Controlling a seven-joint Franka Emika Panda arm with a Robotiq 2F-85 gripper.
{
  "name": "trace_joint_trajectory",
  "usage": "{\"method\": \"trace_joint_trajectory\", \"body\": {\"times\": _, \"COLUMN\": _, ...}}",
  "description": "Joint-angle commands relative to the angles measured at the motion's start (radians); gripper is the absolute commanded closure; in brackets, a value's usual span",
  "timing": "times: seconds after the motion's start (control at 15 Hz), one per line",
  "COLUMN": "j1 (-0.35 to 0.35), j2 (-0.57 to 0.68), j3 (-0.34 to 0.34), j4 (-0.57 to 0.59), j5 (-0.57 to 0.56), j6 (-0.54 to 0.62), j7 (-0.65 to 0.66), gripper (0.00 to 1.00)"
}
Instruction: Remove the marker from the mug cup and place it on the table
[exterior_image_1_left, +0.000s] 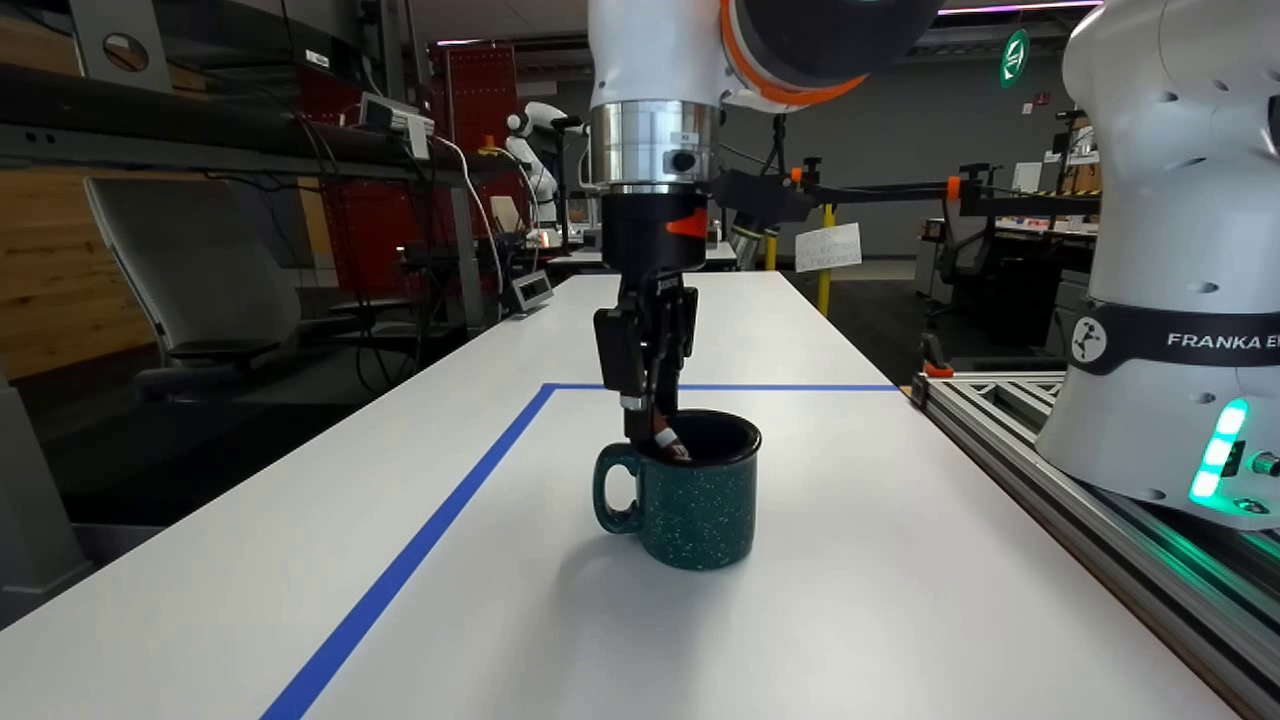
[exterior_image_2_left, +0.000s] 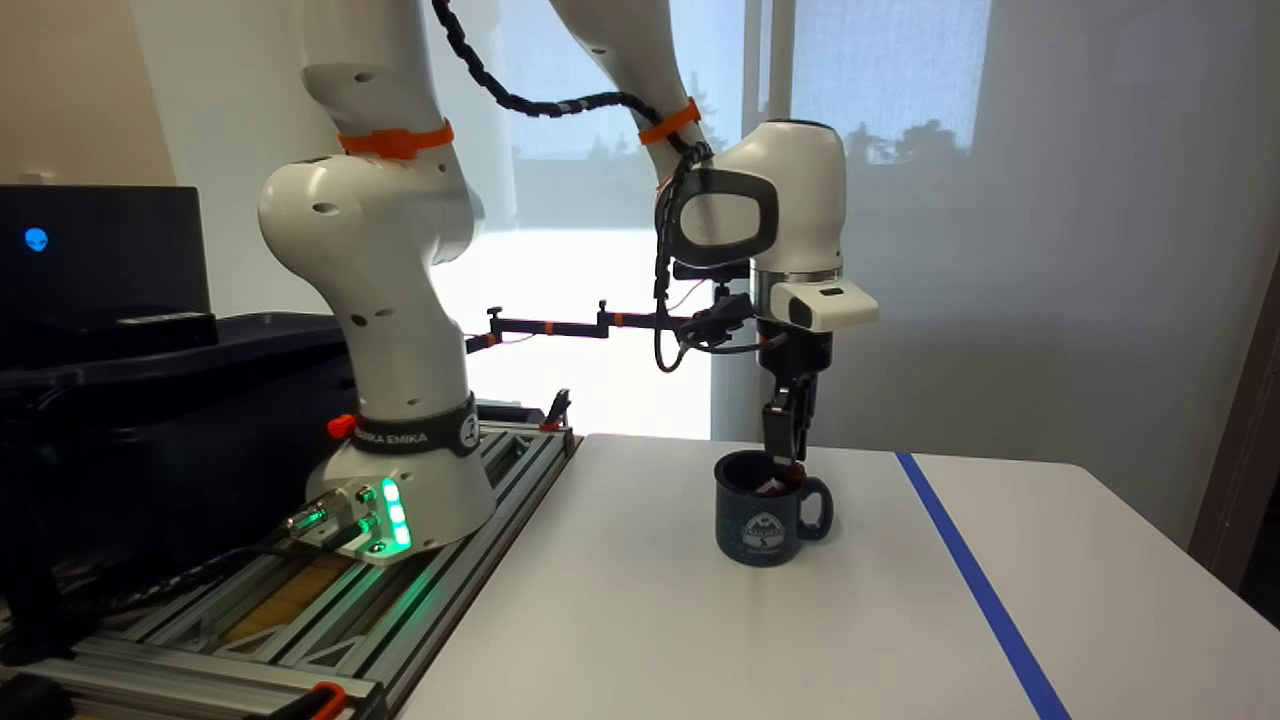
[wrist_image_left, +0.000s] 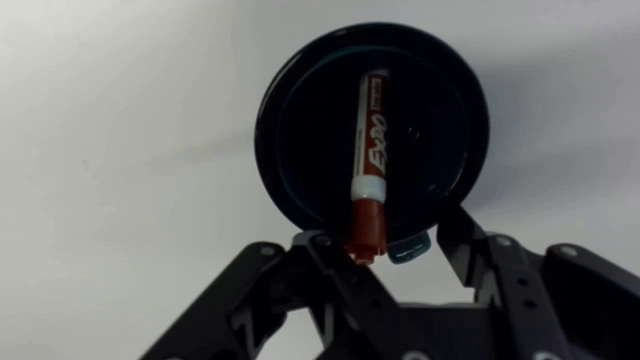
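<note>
The dark teal mug cup (exterior_image_1_left: 705, 515) stands upright on the white table (exterior_image_1_left: 880, 620); it also shows in an exterior view (exterior_image_2_left: 757, 530). The marker (wrist_image_left: 372, 135) leans inside the mug, its red cap end sticking out over the rim near the handle. The marker's white and red part shows in an exterior view (exterior_image_1_left: 668, 438). My gripper (wrist_image_left: 400, 225) points down over the handle side of the mug, also seen in an exterior view (exterior_image_2_left: 788, 450). Its fingers are apart. The marker's cap lies between them, close to the left finger in the wrist view; contact there cannot be told.
A blue tape line (exterior_image_1_left: 430, 540) runs along the table on the mug's handle side. A metal-railed bench (exterior_image_2_left: 430, 625) with a white robot base (exterior_image_2_left: 410, 500) borders the table. A small grey device (exterior_image_1_left: 532, 290) sits at the table's far edge.
</note>
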Motion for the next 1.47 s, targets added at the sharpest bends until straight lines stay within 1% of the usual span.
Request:
{"method": "trace_joint_trajectory", "body": {"times": 0.0, "j1": 0.009, "j2": -0.014, "j3": -0.013, "j4": 0.001, "j5": 0.022, "j6": 0.006, "j7": -0.013, "gripper": 0.43}}
{"method": "trace_joint_trajectory", "body": {"times": 0.13, "j1": 0.009, "j2": -0.026, "j3": -0.017, "j4": -0.016, "j5": 0.028, "j6": 0.014, "j7": -0.018, "gripper": 0.45}}
{"method": "trace_joint_trajectory", "body": {"times": 0.2, "j1": 0.009, "j2": -0.024, "j3": -0.018, "j4": -0.014, "j5": 0.025, "j6": 0.013, "j7": -0.016, "gripper": 0.49}}
{"method": "trace_joint_trajectory", "body": {"times": 0.27, "j1": 0.009, "j2": -0.022, "j3": -0.019, "j4": -0.012, "j5": 0.025, "j6": 0.012, "j7": -0.016, "gripper": 0.54}}
{"method": "trace_joint_trajectory", "body": {"times": 0.33, "j1": 0.010, "j2": -0.023, "j3": -0.019, "j4": -0.012, "j5": 0.026, "j6": 0.011, "j7": -0.017, "gripper": 0.67}}
{"method": "trace_joint_trajectory", "body": {"times": 0.4, "j1": 0.011, "j2": -0.024, "j3": -0.019, "j4": -0.012, "j5": 0.029, "j6": 0.011, "j7": -0.019, "gripper": 0.70}}
{"method": "trace_joint_trajectory", "body": {"times": 0.47, "j1": 0.011, "j2": -0.024, "j3": -0.018, "j4": -0.012, "j5": 0.028, "j6": 0.012, "j7": -0.019, "gripper": 0.69}}
{"method": "trace_joint_trajectory", "body": {"times": 0.53, "j1": 0.011, "j2": -0.024, "j3": -0.018, "j4": -0.012, "j5": 0.029, "j6": 0.014, "j7": -0.021, "gripper": 0.74}}
{"method": "trace_joint_trajectory", "body": {"times": 0.6, "j1": 0.012, "j2": -0.023, "j3": -0.018, "j4": -0.012, "j5": 0.032, "j6": 0.015, "j7": -0.024, "gripper": 0.75}}
{"method": "trace_joint_trajectory", "body": {"times": 0.67, "j1": 0.011, "j2": -0.023, "j3": -0.019, "j4": -0.012, "j5": 0.030, "j6": 0.019, "j7": -0.027, "gripper": 0.74}}
{"method": "trace_joint_trajectory", "body": {"times": 0.73, "j1": 0.009, "j2": -0.022, "j3": -0.020, "j4": -0.012, "j5": 0.024, "j6": 0.022, "j7": -0.025, "gripper": 0.78}}
{"method": "trace_joint_trajectory", "body": {"times": 0.87, "j1": 0.008, "j2": -0.024, "j3": -0.022, "j4": -0.012, "j5": 0.025, "j6": 0.024, "j7": -0.029, "gripper": 0.94}}
{"method": "trace_joint_trajectory", "body": {"times": 0.93, "j1": 0.008, "j2": -0.029, "j3": -0.023, "j4": -0.011, "j5": 0.025, "j6": 0.016, "j7": -0.031, "gripper": 0.99}}
{"method": "trace_joint_trajectory", "body": {"times": 1.0, "j1": 0.008, "j2": -0.037, "j3": -0.024, "j4": -0.011, "j5": 0.028, "j6": 0.004, "j7": -0.037, "gripper": 0.95}}
{"method": "trace_joint_trajectory", "body": {"times": 1.27, "j1": 0.006, "j2": -0.101, "j3": -0.027, "j4": -0.011, "j5": 0.024, "j6": -0.079, "j7": -0.043, "gripper": 0.95}}
{"method": "trace_joint_trajectory", "body": {"times": 1.4, "j1": 0.000, "j2": -0.144, "j3": -0.028, "j4": -0.014, "j5": 0.013, "j6": -0.141, "j7": -0.031, "gripper": 0.95}}
